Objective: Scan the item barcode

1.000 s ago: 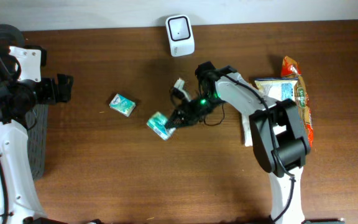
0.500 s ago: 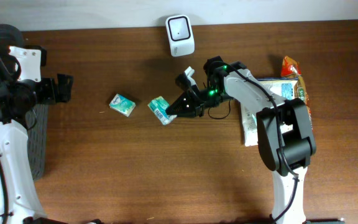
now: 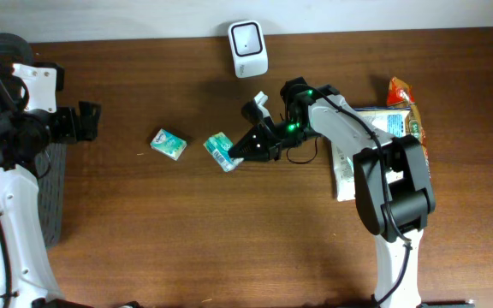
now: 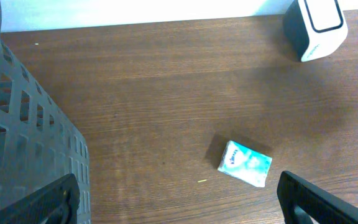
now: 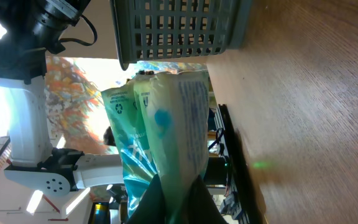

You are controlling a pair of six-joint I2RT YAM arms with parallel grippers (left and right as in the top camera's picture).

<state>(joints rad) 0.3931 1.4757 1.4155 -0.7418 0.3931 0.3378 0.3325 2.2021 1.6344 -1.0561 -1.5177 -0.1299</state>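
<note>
Dark wooden table [image 3: 187, 248], white scanner [image 3: 248, 37] at its far edge. Mid-table, the right gripper [image 3: 240, 154] is clamped on one end of a green tissue pack [image 3: 219, 151], likely leaving its barcode free to present. The left gripper [image 3: 88, 121] hangs wide apart by the basket [image 3: 54, 192].

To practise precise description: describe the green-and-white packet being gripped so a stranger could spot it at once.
Start at the white scanner by the far edge of the table and come a little toward the near edge. There the right pincer is shut on a green-and-white packet. Its twin further left lies free on the table; this one is gripped at its right end.
</note>
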